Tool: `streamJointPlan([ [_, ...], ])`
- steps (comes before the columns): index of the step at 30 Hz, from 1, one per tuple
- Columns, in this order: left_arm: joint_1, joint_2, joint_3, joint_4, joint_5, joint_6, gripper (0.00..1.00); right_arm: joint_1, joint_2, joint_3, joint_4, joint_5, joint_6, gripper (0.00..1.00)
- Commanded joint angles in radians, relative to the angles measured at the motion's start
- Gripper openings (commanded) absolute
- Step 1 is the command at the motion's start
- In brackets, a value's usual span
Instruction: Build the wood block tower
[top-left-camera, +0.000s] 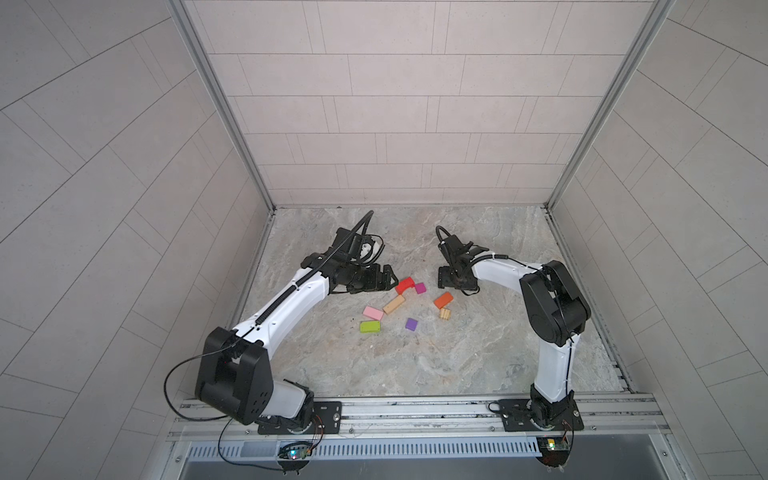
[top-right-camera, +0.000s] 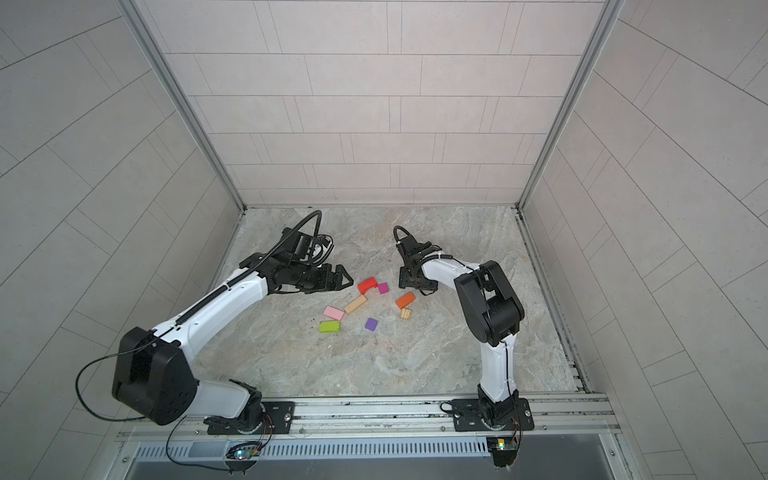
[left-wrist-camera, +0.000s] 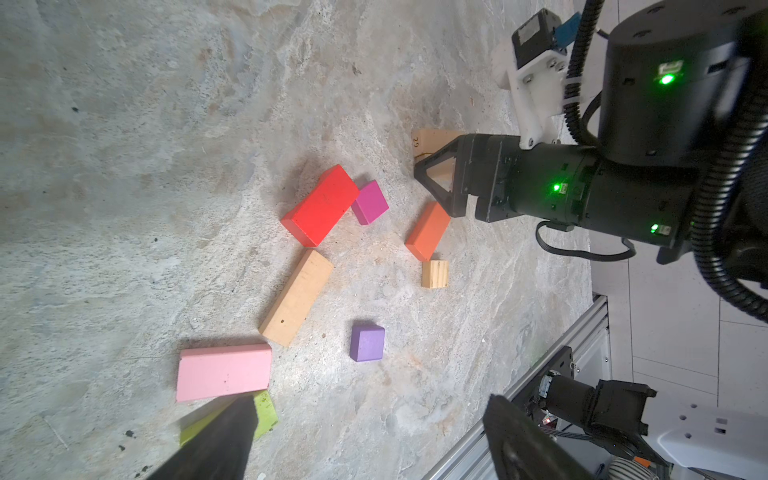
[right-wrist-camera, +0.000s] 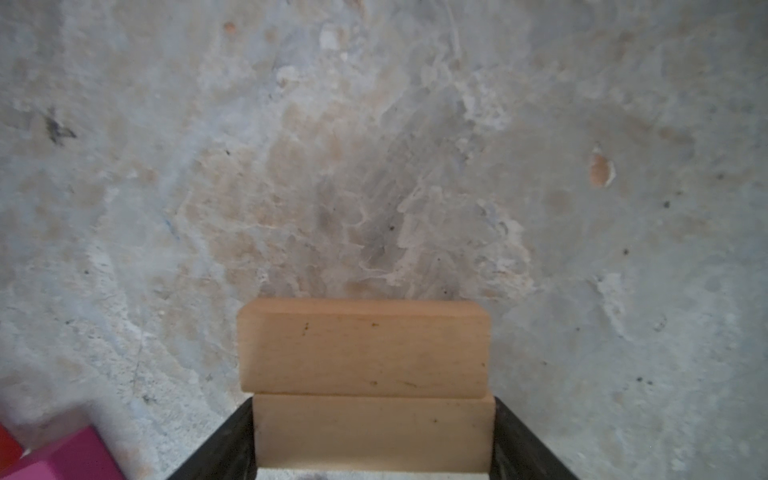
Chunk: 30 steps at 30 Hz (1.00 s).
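Loose blocks lie mid-table: red arch touching a magenta cube, a tan bar, orange, pink, lime green, a purple cube and a small tan piece. My right gripper points down at the table, shut on a tan bar. That bar lies flush against a second tan bar; stacked or side by side, I cannot tell. My left gripper hovers open and empty, left of the red arch.
Tiled walls close in the marble table at the back and both sides. An aluminium rail with both arm bases runs along the front edge. Bare marble lies between the blocks and the rail.
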Motion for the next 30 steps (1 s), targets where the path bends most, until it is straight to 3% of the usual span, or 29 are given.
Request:
streamJointPlan([
  [1, 0.005, -0.005, -0.009, 0.001, 0.003, -0.001, 0.92, 0.009, 0.037, 0.004, -0.020, 0.004, -0.011, 0.81],
  [30, 0.005, -0.006, -0.009, -0.001, 0.003, 0.000, 0.92, 0.012, 0.047, -0.001, -0.009, -0.023, -0.001, 0.83],
])
